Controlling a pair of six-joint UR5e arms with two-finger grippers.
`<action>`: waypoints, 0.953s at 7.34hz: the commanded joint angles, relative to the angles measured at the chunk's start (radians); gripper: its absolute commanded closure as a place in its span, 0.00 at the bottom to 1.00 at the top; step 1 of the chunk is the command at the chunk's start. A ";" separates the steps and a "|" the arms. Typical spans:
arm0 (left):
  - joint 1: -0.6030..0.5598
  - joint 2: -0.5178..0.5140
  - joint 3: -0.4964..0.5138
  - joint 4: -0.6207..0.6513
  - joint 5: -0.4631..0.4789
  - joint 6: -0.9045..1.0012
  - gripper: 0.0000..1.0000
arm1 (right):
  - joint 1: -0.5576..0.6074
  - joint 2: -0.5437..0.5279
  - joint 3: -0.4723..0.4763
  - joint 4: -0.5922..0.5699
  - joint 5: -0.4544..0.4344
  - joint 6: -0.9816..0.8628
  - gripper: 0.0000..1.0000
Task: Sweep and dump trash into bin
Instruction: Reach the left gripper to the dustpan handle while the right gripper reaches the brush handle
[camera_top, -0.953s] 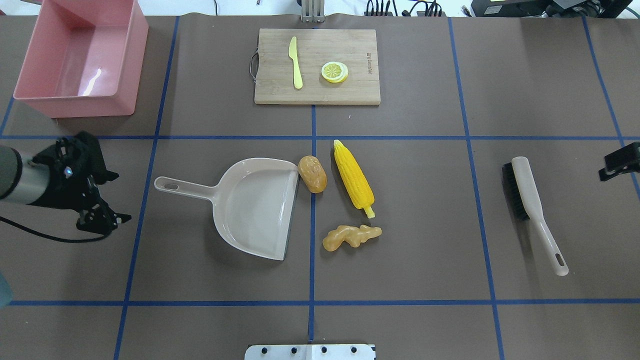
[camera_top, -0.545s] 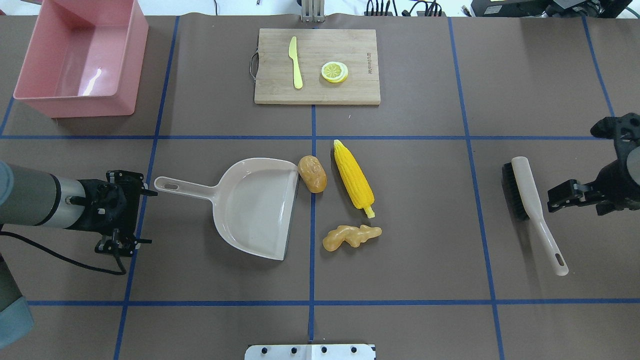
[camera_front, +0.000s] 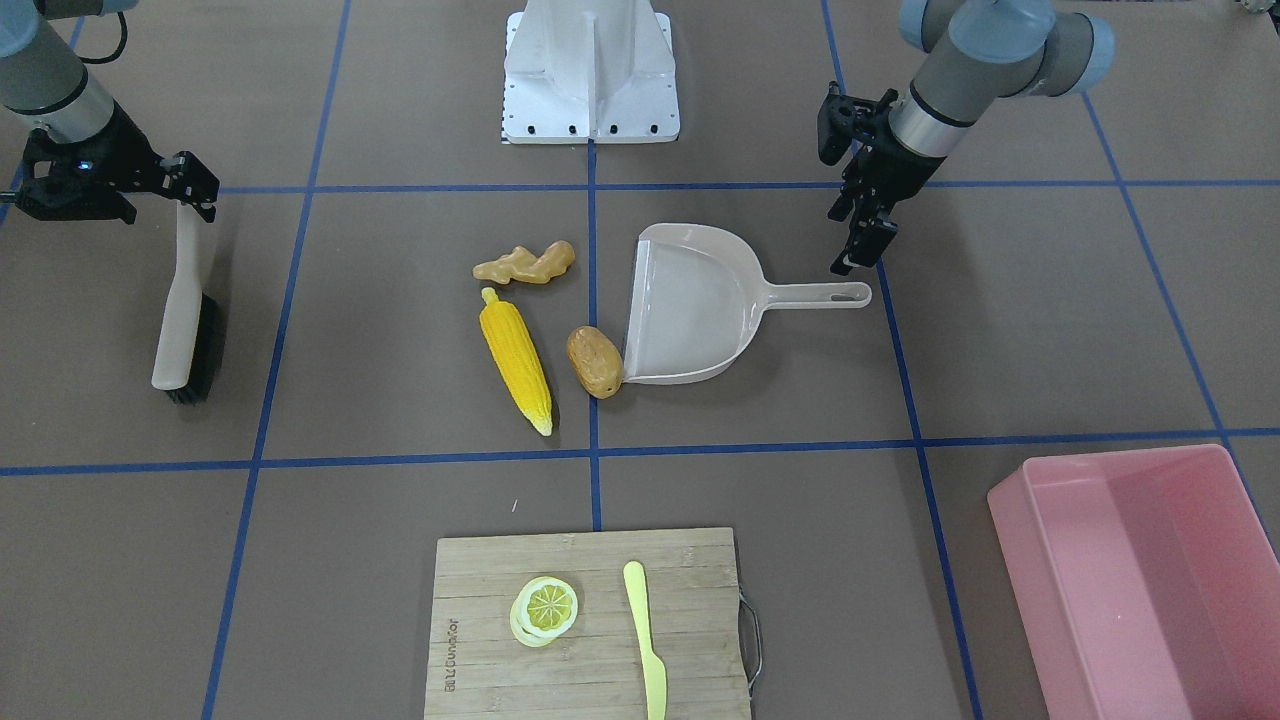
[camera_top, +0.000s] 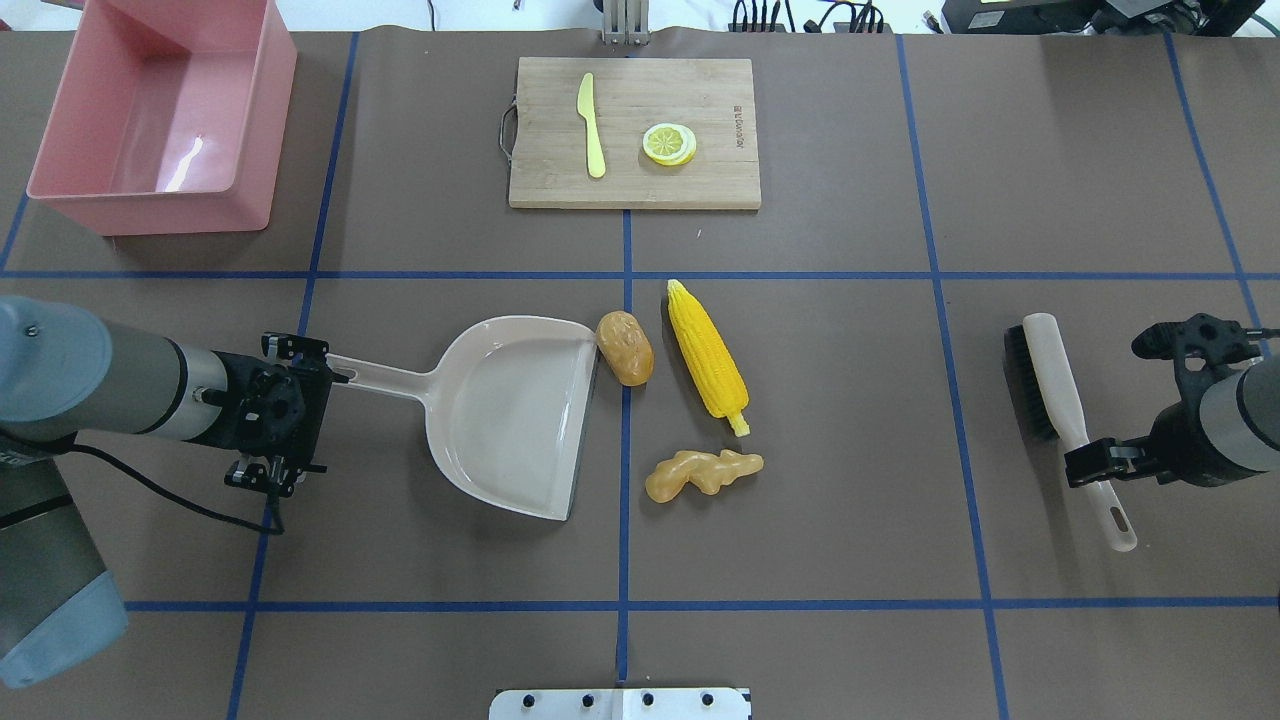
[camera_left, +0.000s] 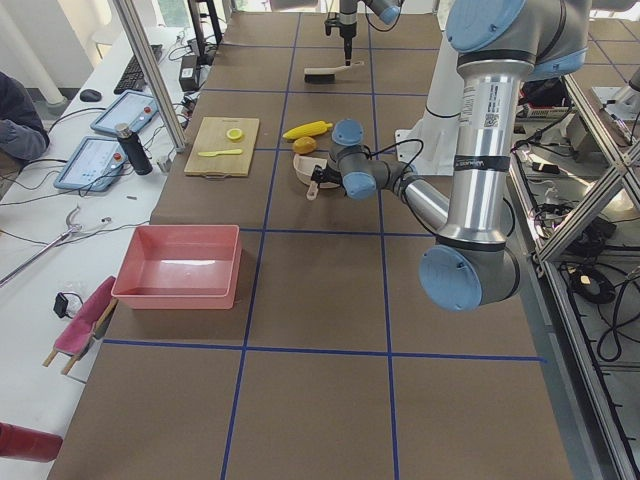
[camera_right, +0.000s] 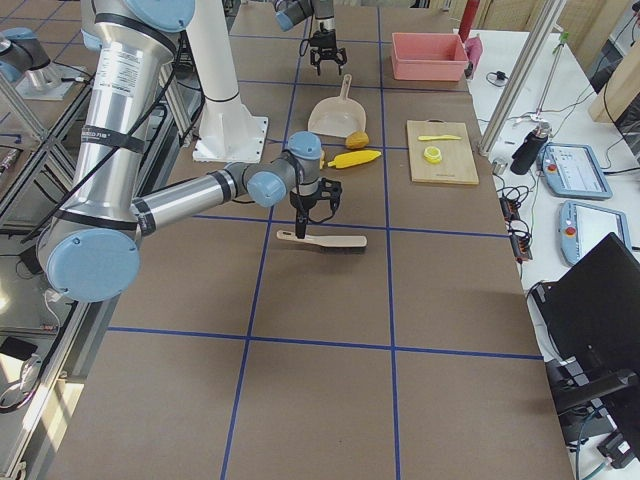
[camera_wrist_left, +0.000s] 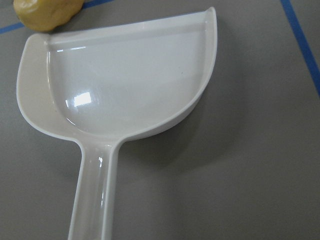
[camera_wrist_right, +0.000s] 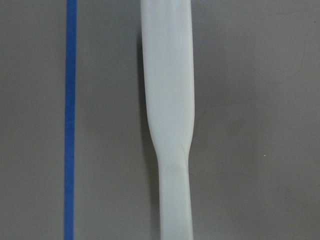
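Three trash items, the corn cob (camera_top: 707, 355), potato (camera_top: 625, 347) and ginger root (camera_top: 703, 473), lie centrally at the dustpan (camera_top: 505, 420) mouth, with the potato touching its lip. The bin (camera_top: 268, 130) stands well apart, at the far left corner.

Left gripper (camera_top: 288, 410): fingers spread wide over the pan's handle end, nothing held.
Right gripper (camera_top: 1105, 410): appears spread above the brush (camera_top: 1062, 400) handle, nothing held.

Risks: the handle looks off-centre between the left fingers, so closing may swing the pan and knock the potato away. A brush gripped far from its bristles may pivot, and the corn may roll wide.

Views: the left wrist view shows the pan empty and the potato contact but no fingers — the overhead view supplies the finger spread. The right wrist view shows only the handle and a blue tape line (camera_wrist_right: 70, 120).
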 joint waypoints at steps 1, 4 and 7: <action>-0.037 -0.049 0.010 0.097 0.002 0.002 0.01 | -0.079 -0.007 -0.020 0.030 -0.073 0.013 0.00; -0.035 -0.127 0.067 0.110 0.028 -0.023 0.01 | -0.090 -0.003 -0.029 0.028 -0.090 0.013 0.18; -0.024 -0.130 0.069 0.178 0.028 -0.023 0.01 | -0.088 -0.004 -0.029 0.028 -0.108 0.002 0.65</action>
